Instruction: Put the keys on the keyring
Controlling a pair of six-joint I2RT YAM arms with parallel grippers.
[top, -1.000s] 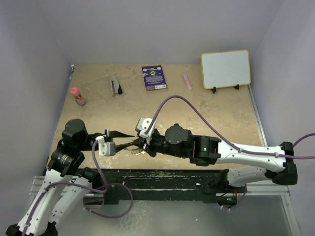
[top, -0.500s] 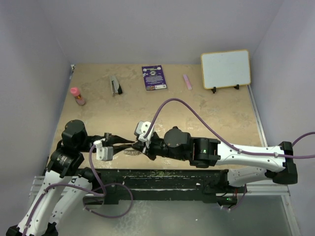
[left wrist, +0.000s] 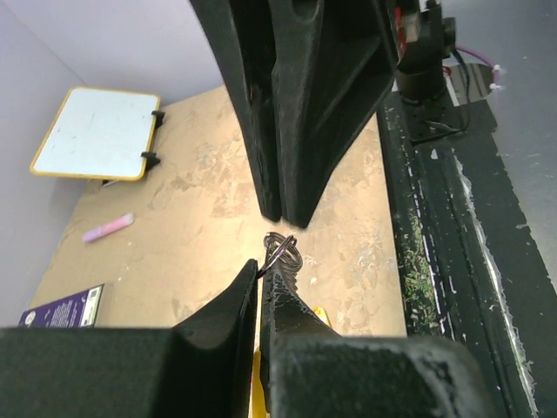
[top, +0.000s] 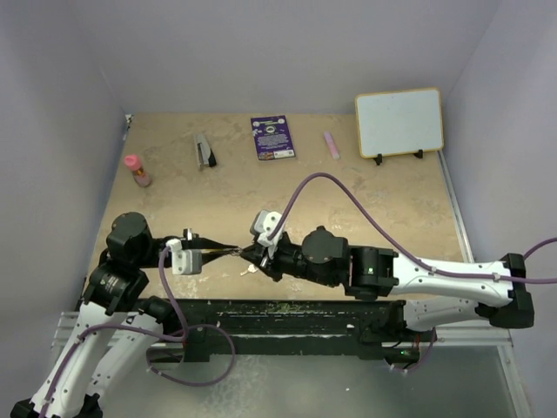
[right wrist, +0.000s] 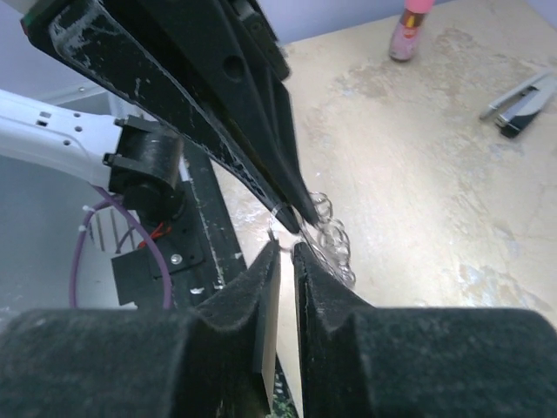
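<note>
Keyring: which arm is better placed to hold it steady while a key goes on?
Left. The left jaws are shut on the keyring; the right jaws opposite stand slightly apart, empty.

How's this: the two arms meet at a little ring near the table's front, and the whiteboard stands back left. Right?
Almost. The top view shows the whiteboard standing back right, not left. The left gripper and right gripper do meet at the keyring near the front of the table.
</note>
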